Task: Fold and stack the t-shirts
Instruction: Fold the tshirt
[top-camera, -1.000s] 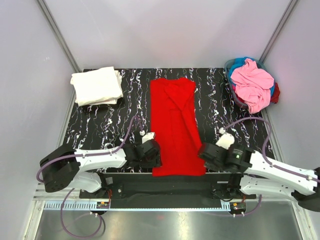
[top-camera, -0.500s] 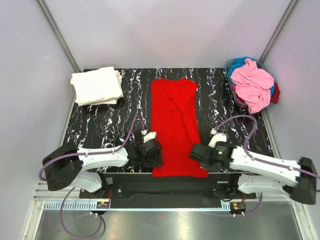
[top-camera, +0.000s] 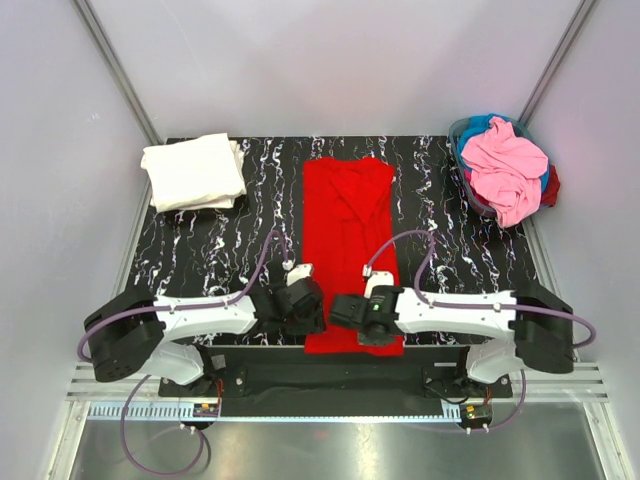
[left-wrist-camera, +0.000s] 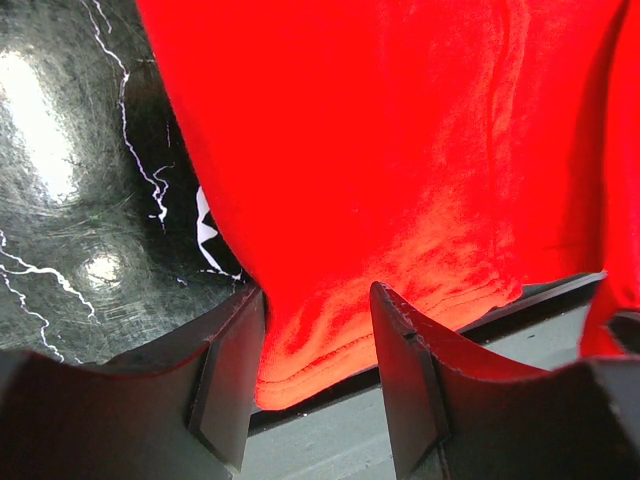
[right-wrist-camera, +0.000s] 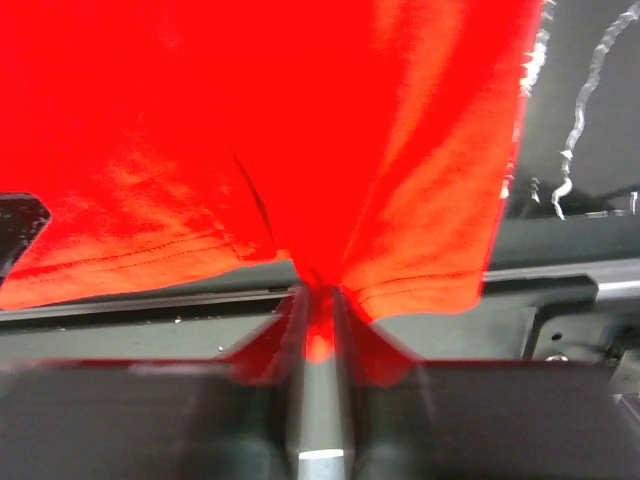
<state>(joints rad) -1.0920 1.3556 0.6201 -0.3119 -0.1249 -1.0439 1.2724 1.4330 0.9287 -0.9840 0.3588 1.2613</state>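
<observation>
Risk: red t-shirt (top-camera: 348, 240), lengthwise at table (top-camera: 200, 270) centre w/ hem at near edge, skews if I lift now; R gripper (right-wrist-camera: 318, 297) clamped on hem; L gripper (left-wrist-camera: 318, 305) jaws apart astride hem.

The spread t-shirt (top-camera: 347, 240) lies on the table (top-camera: 200, 260), along its middle; the folded t-shirt (top-camera: 193, 172) sits behind it to the left, the basket (top-camera: 458, 150) holding crumpled t-shirts (top-camera: 505, 165) behind it to the right
</observation>
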